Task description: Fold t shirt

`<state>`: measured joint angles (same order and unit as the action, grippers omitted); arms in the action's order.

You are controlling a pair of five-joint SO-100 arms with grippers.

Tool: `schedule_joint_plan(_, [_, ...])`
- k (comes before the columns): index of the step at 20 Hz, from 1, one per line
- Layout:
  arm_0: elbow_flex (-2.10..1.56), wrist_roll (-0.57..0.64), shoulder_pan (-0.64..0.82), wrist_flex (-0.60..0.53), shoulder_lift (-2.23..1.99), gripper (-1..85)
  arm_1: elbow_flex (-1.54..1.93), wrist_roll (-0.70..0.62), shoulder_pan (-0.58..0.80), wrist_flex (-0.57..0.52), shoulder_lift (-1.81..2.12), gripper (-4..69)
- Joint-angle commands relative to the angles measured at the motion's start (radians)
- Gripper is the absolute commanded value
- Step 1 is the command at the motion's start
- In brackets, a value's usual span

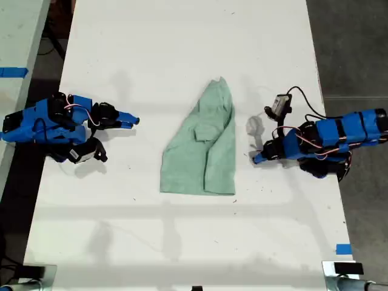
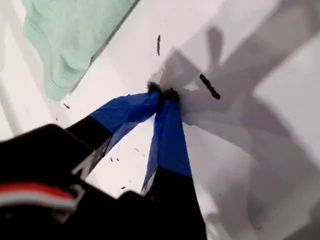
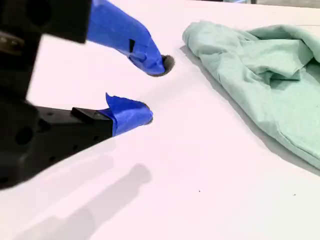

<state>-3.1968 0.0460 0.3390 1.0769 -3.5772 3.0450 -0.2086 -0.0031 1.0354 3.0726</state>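
Note:
The pale mint-green t shirt point(image 1: 203, 151) lies in the middle of the white table point(image 1: 182, 48), folded into a long narrow shape with a sleeve on top. My first gripper point(image 1: 256, 160) rests low on the table at the exterior view's right, a short gap from the shirt's edge. Its blue-taped fingers are shut with nothing between them point(image 2: 162, 92), and a corner of the shirt point(image 2: 70, 40) shows beyond them. My second gripper point(image 1: 133, 121), at the exterior view's left, stands open and empty point(image 3: 155, 90), well short of the shirt point(image 3: 260, 75).
Dark floor borders the table on both sides in the exterior view. A second pale surface with blue tape point(image 1: 13, 72) sits at that view's far left. Cables and a small module point(image 1: 280, 104) rise over the first arm. Blue tape point(image 1: 343, 248) marks the table's near right edge.

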Motion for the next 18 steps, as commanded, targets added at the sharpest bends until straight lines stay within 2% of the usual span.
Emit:
schedule_joint_plan(1, [-0.011,0.008,-0.009,0.0,-0.006,12.1,0.063,-0.252,0.077,0.29,0.433,0.9])
schedule_joint_plan(2, [-0.011,0.008,-0.009,0.0,-0.006,12.1,0.055,-0.43,0.115,0.311,0.43,1.2])
schedule_joint_plan(3, [-0.011,0.006,-0.009,0.0,-0.006,12.1,0.055,-0.48,0.14,0.311,0.43,1.1])
schedule_joint_plan(5, [-0.011,0.008,-0.009,0.0,-0.008,12.1,0.055,-0.457,0.127,0.311,0.43,1.2])
schedule_joint_plan(7, [-0.011,0.008,-0.009,0.0,-0.008,12.1,0.055,-0.551,0.124,0.311,0.43,1.2])
schedule_joint_plan(18, [-0.011,0.008,-0.009,0.0,-0.008,12.1,0.055,-0.571,0.11,0.311,0.43,1.2])
